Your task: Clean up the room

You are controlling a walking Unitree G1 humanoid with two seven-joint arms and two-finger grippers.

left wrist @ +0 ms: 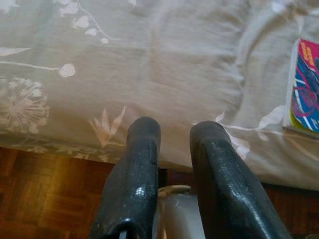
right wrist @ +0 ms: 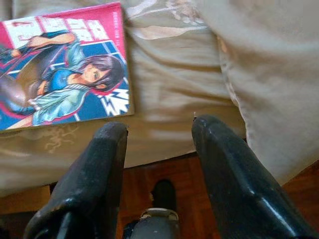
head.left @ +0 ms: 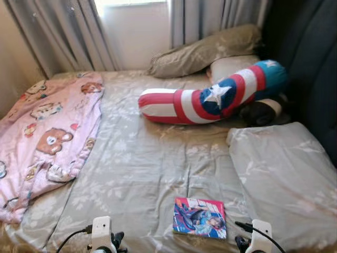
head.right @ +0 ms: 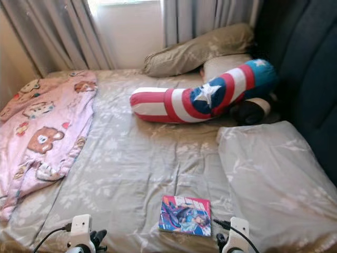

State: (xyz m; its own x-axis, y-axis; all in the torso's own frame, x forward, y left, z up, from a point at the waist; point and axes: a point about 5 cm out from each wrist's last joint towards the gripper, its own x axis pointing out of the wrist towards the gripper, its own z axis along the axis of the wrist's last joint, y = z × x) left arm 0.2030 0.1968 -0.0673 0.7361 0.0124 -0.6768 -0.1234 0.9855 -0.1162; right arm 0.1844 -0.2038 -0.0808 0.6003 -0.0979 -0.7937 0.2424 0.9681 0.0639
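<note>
Right pincer hangs at the bed's near edge, fingers apart and empty, with the comic book just beside it.
Risk: the thin book lies flat on the soft sheet, so fingers may bunch fabric or nudge it off onto the wooden floor. From that pincer the book sits at about 10 o'clock; left pincer, also apart, finds it toward 2 o'clock.
</note>
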